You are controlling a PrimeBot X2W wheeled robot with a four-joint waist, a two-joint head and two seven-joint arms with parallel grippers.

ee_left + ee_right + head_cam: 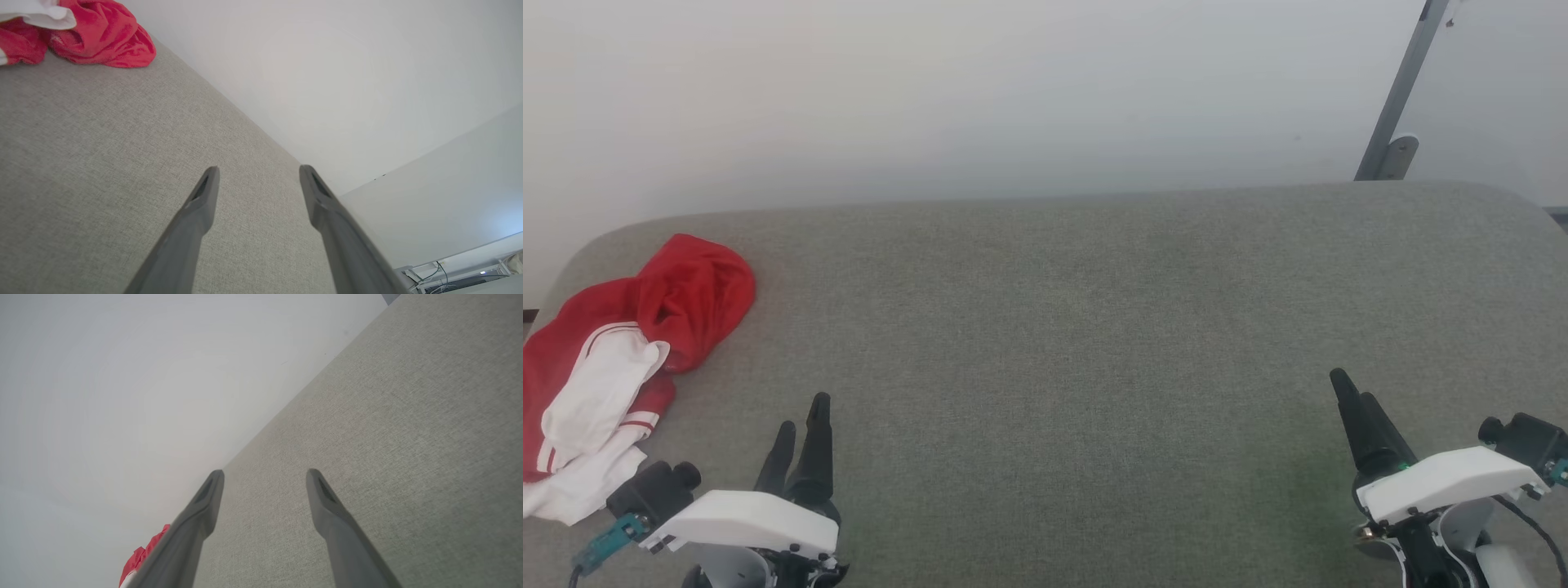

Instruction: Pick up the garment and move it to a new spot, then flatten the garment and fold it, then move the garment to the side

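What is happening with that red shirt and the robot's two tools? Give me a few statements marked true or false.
1. The garment lies at the left end of the grey surface. True.
2. The left tool grips the garment. False: it is open, empty and apart from it.
3. The right tool is open and holds nothing. True.
4. The garment is folded flat. False: it lies bunched in a heap.
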